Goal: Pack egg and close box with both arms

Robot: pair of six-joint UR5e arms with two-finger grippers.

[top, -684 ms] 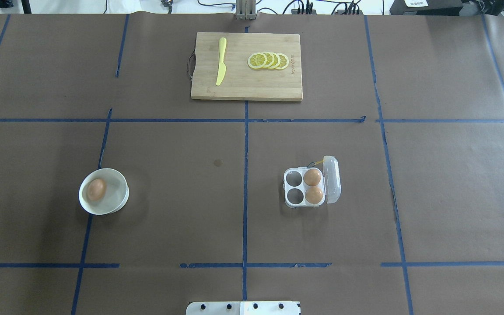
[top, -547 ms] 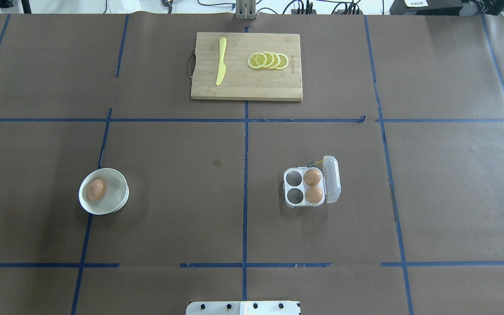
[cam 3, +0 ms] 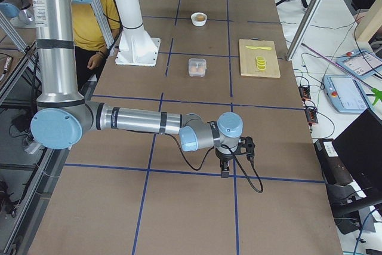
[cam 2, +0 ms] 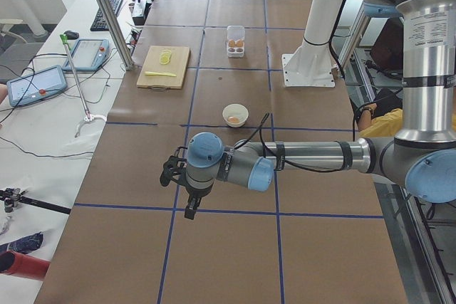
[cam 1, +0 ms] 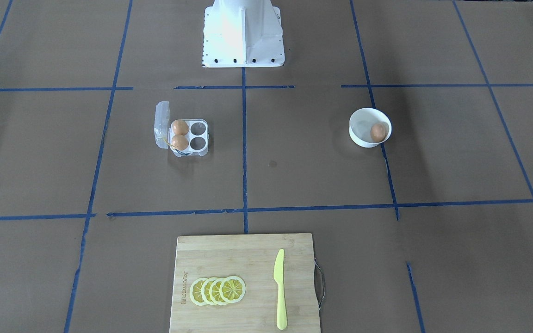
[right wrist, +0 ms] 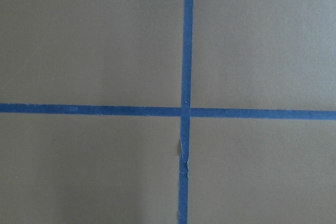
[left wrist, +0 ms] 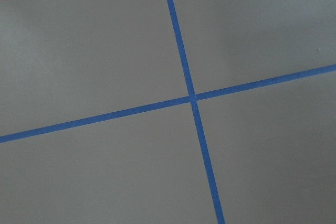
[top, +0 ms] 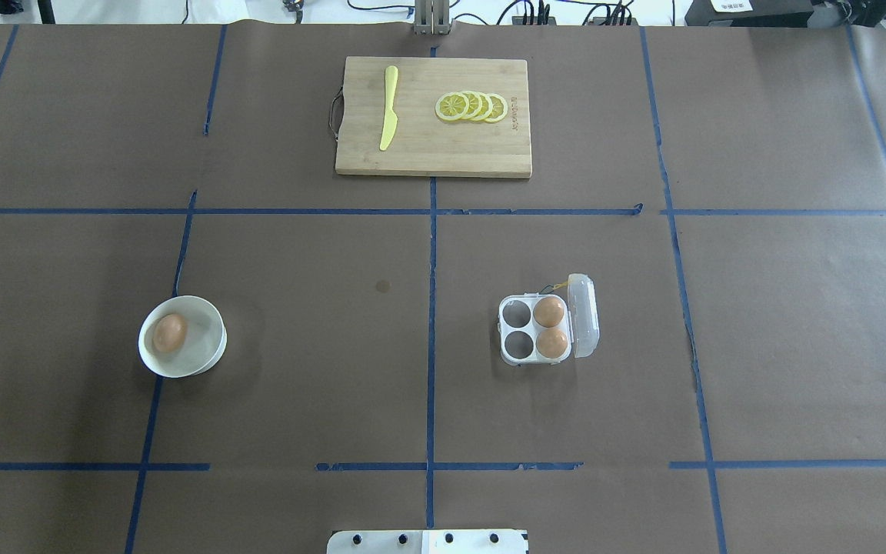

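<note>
The egg point(top: 170, 332) lies in a round white bowl point(top: 211, 310) on the left half of the table; it also shows in the front view point(cam 1: 377, 132). The clear box point(top: 518, 345) stands right of centre, with its lid point(top: 584, 315) open to the right. Two brown eggs point(top: 548, 312) fill its right cells and the left cells are empty. My left gripper point(cam 2: 187, 198) shows only in the exterior left view, far from the bowl. My right gripper point(cam 3: 226, 168) shows in the exterior right view and at the top edge of the exterior left view, far from the box. I cannot tell whether either is open or shut.
A wooden cutting board point(top: 434, 158) lies at the far middle, with a yellow knife point(top: 388, 108) and lemon slices point(top: 472, 106) on it. The white base pedestal point(cam 1: 243, 32) stands at the near edge. Both wrist views show only brown paper and blue tape lines.
</note>
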